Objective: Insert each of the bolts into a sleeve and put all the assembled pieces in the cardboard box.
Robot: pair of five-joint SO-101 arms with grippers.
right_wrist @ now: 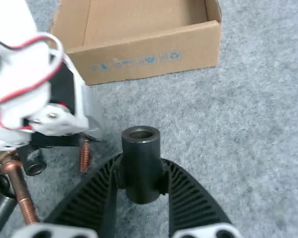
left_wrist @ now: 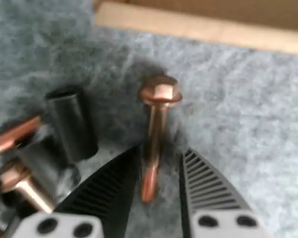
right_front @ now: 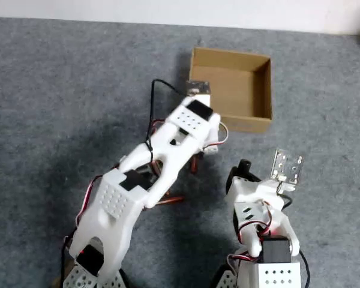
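Grey carpet [right_front: 54, 90] covers the table under both arms. On it the left gripper [left_wrist: 160, 161] stands with its jaws parted across the threaded end of a copper bolt [left_wrist: 156, 119]. One jaw is against the shank and a strip of carpet shows at the other, so I judge the bolt not clamped yet. Its hex head points toward the cardboard box [right_wrist: 144, 54], and it sits close before the box's front wall. The right gripper [right_wrist: 140, 173] is closed on a black sleeve [right_wrist: 140, 141], held upright with its bore open on top, farther out from that same wall. Loose sleeves [left_wrist: 72, 121] and spare bolts [right_wrist: 19, 191] lie farther from the box than the bolt does.

To do this step well, the left jaws should close nearer the head (a grip at the thread end leaves no tip free to enter the bore). The tip then has to line up over the sleeve while the right arm holds it upright.

The left wrist view gives the gap beside the shank. From the right wrist view come the bore and the box's brown floor. Over both, the high view gives how the arms stand before the box.
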